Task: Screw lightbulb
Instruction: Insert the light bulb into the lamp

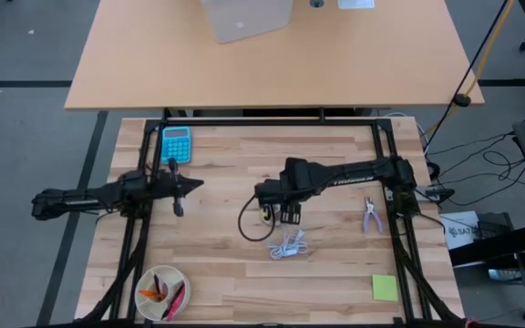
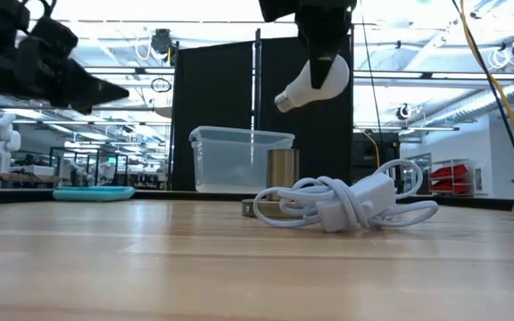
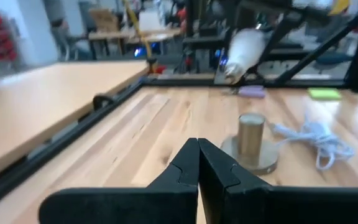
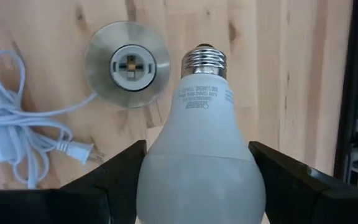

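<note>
Above mid-table we count one lightbulb pinched by the right gripper, over one socket; one cable nearby; left gripper closed, empty.

Two matte black robot arms

The left arm's matte black two-finger gripper has angular fingers with stepped, notched inner edges. The right arm's black two-finger gripper has broad wedge-shaped fingers; small white lettering runs along that arm's forearm.
</note>
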Tool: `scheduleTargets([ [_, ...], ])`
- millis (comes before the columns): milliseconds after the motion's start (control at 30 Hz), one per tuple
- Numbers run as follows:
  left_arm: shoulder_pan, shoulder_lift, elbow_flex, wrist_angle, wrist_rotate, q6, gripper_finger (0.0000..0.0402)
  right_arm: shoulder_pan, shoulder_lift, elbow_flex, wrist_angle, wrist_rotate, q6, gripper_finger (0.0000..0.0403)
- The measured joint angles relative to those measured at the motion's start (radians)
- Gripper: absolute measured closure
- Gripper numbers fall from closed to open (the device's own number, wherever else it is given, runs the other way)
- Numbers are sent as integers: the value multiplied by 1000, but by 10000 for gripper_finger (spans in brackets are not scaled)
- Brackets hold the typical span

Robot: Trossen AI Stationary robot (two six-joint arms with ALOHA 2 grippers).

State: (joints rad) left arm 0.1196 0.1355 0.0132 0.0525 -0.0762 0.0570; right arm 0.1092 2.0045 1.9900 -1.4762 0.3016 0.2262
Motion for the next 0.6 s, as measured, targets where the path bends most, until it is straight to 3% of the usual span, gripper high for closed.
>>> scheduleTargets([
  [200, 0, 132, 36, 17, -18, -19, 401, -33, 9, 1, 15, -80, -65, 152],
  [600, 7, 367, 38, 240, -18, -63, 401, -69, 36, 1, 35, -255, -122, 152],
])
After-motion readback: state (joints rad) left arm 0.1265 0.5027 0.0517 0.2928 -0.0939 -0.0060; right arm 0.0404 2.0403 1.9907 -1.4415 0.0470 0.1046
